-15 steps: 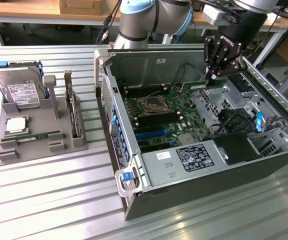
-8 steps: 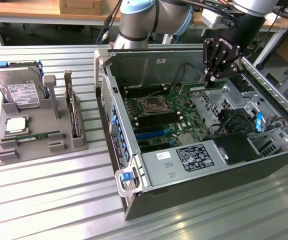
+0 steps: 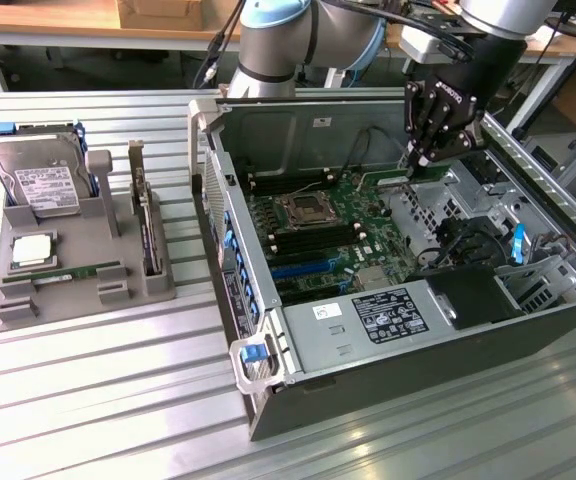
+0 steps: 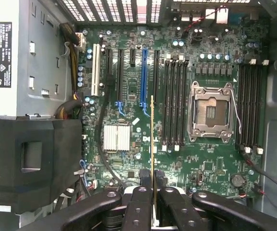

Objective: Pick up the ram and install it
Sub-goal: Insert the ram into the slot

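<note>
One ram [image 4: 152, 139] clenched in my pincer [image 4: 152, 180], I'm hovering over the board [image 4: 210, 163], probably needing alignment with a slot [image 4: 174, 103].

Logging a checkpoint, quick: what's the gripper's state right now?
Gripper: closed, holding the ram above the motherboard.

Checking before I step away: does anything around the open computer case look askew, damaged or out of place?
Nothing stands out. The gripper holds the ram straight, parallel to the memory slots on the motherboard, and nothing on the grey tray lies askew.
</note>
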Controlling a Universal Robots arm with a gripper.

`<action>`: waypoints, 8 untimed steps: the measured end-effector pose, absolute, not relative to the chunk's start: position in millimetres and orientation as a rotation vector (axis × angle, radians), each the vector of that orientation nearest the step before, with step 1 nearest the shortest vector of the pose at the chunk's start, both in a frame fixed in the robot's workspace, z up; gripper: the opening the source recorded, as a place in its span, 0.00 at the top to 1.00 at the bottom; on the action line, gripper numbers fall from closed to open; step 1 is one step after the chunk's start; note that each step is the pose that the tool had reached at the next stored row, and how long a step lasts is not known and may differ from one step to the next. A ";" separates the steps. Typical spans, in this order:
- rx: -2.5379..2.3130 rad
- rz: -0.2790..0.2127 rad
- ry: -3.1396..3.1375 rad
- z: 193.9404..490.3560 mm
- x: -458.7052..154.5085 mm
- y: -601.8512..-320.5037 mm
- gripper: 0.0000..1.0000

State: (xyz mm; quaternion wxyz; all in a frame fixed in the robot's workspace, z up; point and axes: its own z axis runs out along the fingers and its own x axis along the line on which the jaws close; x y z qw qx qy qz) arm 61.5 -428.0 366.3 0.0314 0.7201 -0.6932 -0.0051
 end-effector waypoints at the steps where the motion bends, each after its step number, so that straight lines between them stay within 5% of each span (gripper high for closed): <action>1: 2.218 -0.016 -2.135 365.8 61.5 -428.0 0.87; 8: 2.218 -0.016 -2.135 358.7 61.5 -428.0 0.87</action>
